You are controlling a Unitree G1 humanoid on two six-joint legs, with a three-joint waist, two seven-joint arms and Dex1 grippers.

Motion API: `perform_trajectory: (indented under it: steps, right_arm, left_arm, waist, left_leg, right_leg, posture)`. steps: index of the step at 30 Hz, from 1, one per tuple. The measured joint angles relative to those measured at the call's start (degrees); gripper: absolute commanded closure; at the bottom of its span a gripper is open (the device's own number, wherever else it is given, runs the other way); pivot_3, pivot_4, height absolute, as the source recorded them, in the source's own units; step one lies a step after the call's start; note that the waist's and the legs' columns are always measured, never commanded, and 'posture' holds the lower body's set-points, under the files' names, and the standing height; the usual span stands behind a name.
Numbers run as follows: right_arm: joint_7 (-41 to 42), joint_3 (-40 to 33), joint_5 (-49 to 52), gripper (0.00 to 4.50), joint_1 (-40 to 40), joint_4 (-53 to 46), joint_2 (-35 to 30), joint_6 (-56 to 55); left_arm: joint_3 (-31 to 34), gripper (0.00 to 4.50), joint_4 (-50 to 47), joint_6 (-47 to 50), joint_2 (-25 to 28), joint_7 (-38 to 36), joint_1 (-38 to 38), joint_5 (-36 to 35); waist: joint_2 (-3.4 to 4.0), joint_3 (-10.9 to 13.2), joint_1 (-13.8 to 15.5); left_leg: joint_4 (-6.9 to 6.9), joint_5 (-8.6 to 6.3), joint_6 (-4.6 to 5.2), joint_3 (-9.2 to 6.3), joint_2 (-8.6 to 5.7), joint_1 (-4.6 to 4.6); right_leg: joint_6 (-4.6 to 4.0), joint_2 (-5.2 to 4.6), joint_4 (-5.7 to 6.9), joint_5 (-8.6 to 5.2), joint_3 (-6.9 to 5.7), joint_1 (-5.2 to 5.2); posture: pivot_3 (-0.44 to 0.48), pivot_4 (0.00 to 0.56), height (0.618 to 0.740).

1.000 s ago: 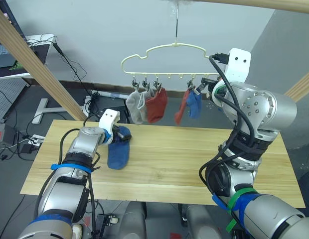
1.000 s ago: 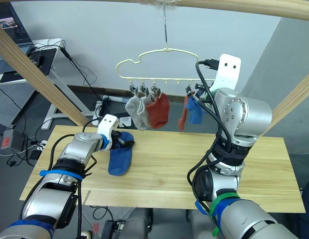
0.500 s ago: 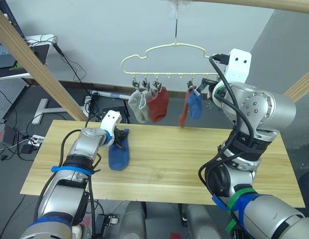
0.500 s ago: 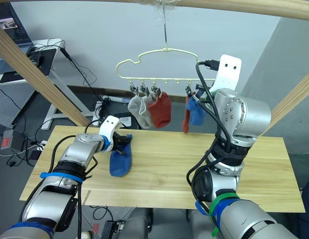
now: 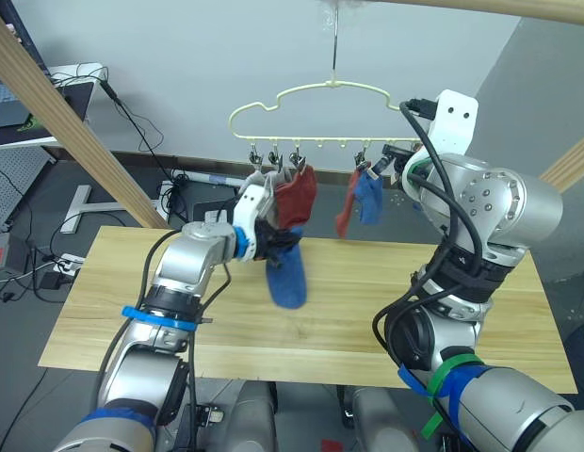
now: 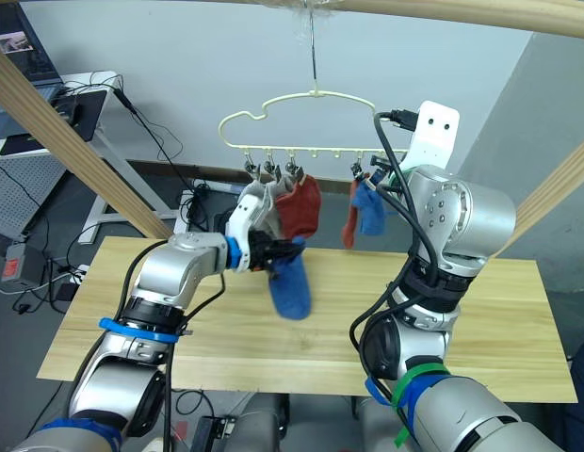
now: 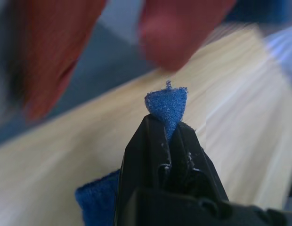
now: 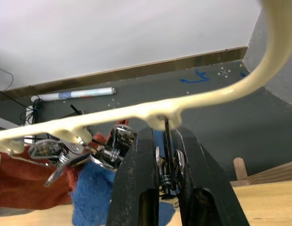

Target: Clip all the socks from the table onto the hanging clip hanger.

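My left gripper (image 5: 271, 241) is shut on the cuff of a blue sock (image 5: 286, 279), which dangles above the table (image 5: 386, 315) just below the left clips of the clip hanger (image 5: 311, 90). In the left wrist view a corner of that sock (image 7: 167, 101) pokes out between the closed fingers. Two grey socks (image 5: 257, 185), a rust red sock (image 5: 299, 193), another rust red sock (image 5: 346, 209) and a second blue sock (image 5: 369, 200) hang from clips. My right gripper (image 8: 166, 137) is shut on a metal clip (image 8: 167, 165) at the hanger's right end.
A slanted wooden frame pole (image 5: 71, 127) runs along the left, a top pole (image 5: 518, 8) carries the hanger's hook, and another pole (image 5: 570, 162) stands at the right. Behind the table at the left is a desk (image 5: 42, 108) with cables on the floor.
The left gripper closed on the blue sock lying on the table and lifted it up and to the right, under the hanger. The right arm has stayed in place.
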Motion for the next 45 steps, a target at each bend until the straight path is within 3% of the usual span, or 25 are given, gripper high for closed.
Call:
perform_trajectory:
  steps: [8,17,30,45]
  right_arm:
    - [0.0,-1.2,0.0,4.37,-0.5,0.1,0.3,0.0]
    - [-0.2,-1.7,0.0,4.37,-1.0,0.2,0.7,0.0]
    - [-0.3,-1.8,0.0,4.37,-1.1,0.2,0.8,0.0]
    - [-0.4,-1.8,0.0,4.37,-1.1,0.2,0.8,0.0]
  left_arm:
    - [-2.7,4.32,-1.2,2.4,-7.0,0.2,-6.3,-2.8]
    - [-3.4,4.32,9.4,-2.6,-13.7,2.6,-12.5,-2.4]
    - [-0.9,4.32,20.4,-9.6,-17.5,5.4,-18.7,-2.2]
    - [0.2,4.32,25.2,-12.0,-19.5,5.9,-21.8,-2.1]
  waist:
    - [0.0,0.0,0.0]
    - [0.02,0.0,-0.2]
    - [0.04,0.0,-0.2]
    - [0.04,0.0,-0.4]
  left_leg:
    - [-0.02,0.0,0.0,0.01,-0.01,0.0]
    - [-0.03,0.0,0.0,0.02,-0.02,0.0]
    - [-0.06,0.0,0.0,0.03,-0.02,-0.04]
    - [-0.1,0.0,0.0,0.04,-0.02,-0.05]
  right_leg:
    - [0.0,0.0,-0.04,0.0,0.01,0.0]
    - [0.0,0.01,-0.06,0.0,0.02,-0.01]
    - [0.01,0.01,-0.17,0.0,0.02,-0.01]
    - [0.01,0.01,-0.24,-0.01,0.02,0.0]
  posture:
    - [-0.048,0.296,0.74]
    - [-0.067,0.298,0.74]
    - [-0.071,0.295,0.74]
    - [-0.075,0.294,0.74]
